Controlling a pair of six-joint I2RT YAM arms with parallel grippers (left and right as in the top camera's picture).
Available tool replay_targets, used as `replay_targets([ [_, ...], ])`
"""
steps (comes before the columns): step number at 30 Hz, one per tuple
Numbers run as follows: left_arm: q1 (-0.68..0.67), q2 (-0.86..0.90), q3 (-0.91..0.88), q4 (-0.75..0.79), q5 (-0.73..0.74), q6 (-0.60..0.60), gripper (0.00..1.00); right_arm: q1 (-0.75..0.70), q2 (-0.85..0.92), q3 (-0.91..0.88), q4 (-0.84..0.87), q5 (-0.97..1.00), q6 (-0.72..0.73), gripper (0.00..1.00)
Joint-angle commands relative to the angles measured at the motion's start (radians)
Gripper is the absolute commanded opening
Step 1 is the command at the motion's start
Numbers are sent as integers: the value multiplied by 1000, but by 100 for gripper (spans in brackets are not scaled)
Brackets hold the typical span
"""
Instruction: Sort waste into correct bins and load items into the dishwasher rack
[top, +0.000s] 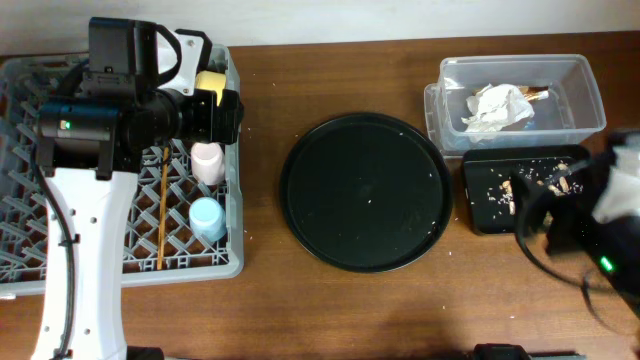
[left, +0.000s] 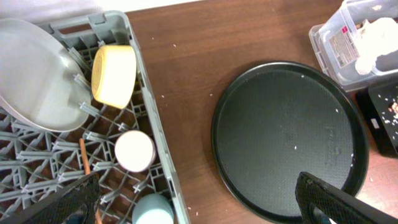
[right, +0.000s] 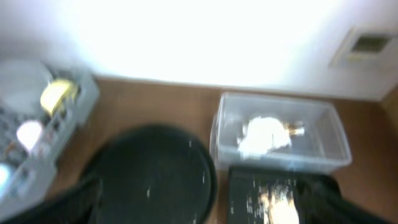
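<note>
Risk: left gripper (left: 199, 202) over right edge of dishwasher rack (top: 232, 262), fingers wide apart, empty. A drop here could knock yellow bowl (left: 114, 75) or pink cup (left: 134, 150).
Right gripper (right: 205, 200) far right of rack, over black tray (top: 480, 222). Blurred; fingers look spread, nothing held. A sweep could scatter crumbs (top: 520, 185).
Chopsticks (top: 162, 215) lie flat in rack, long axis parallel to rack's right wall; tip end unclear.

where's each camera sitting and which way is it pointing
overhead: above the table, straight down; left arm over dishwasher rack, right arm by black bin
left wrist: above the rack's edge, down at yellow bowl and round tray; left fingers below
right wrist: low, facing the wall across clear tub; right fingers blurred
all share the round tray
</note>
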Motion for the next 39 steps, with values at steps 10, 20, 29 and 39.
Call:
replay_targets([
  [10,-1,-1,-3,0,7,-6,100,156,-765,-1476,1137,-37,-23,98],
  [20,-1,-1,-3,0,7,-6,100,155,-922,-1627,1095,45,-27,98],
  [29,-1,-1,-3,0,7,-6,100,155,-922,-1627,1095,75,-27,98],
  [39,-1,-1,-3,0,7,-6,100,155,-922,-1627,1095,75,-27,98],
])
